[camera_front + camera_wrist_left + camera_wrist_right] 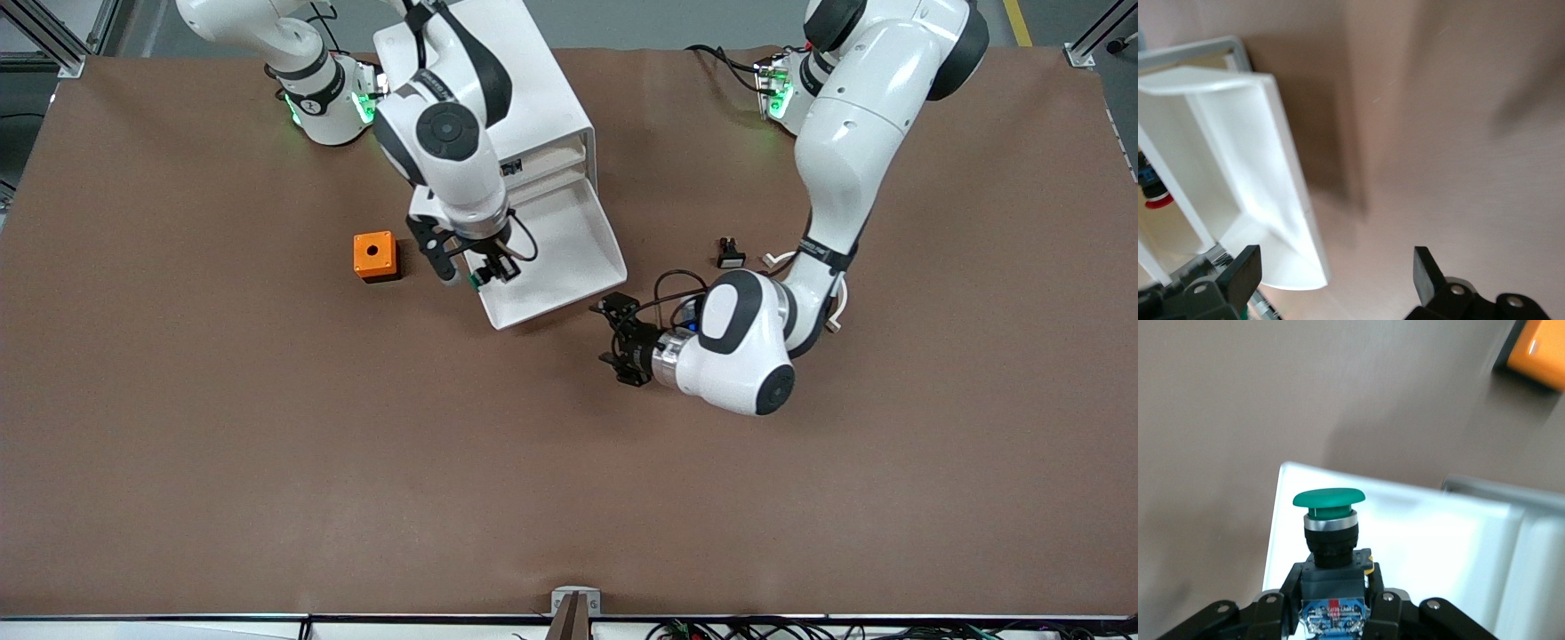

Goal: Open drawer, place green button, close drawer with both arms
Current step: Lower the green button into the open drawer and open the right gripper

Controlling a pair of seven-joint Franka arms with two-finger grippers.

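The white drawer [569,258] is pulled out of the white cabinet [533,98] toward the front camera. My right gripper [484,271] is shut on the green-capped button [1329,499] and holds it over the drawer's corner at the right arm's end; the button's black-and-blue body [1331,587] sits between the fingers. The drawer's white floor [1425,547] shows under the button. My left gripper [613,342] is open and empty, well above the table just beside the drawer's front lip [1295,220] and nearer to the front camera.
An orange cube with a round hole [374,256] sits on the table beside the drawer, toward the right arm's end. A black button with a white cap [731,256] lies toward the left arm's end. The brown table [569,462] spreads wide toward the front camera.
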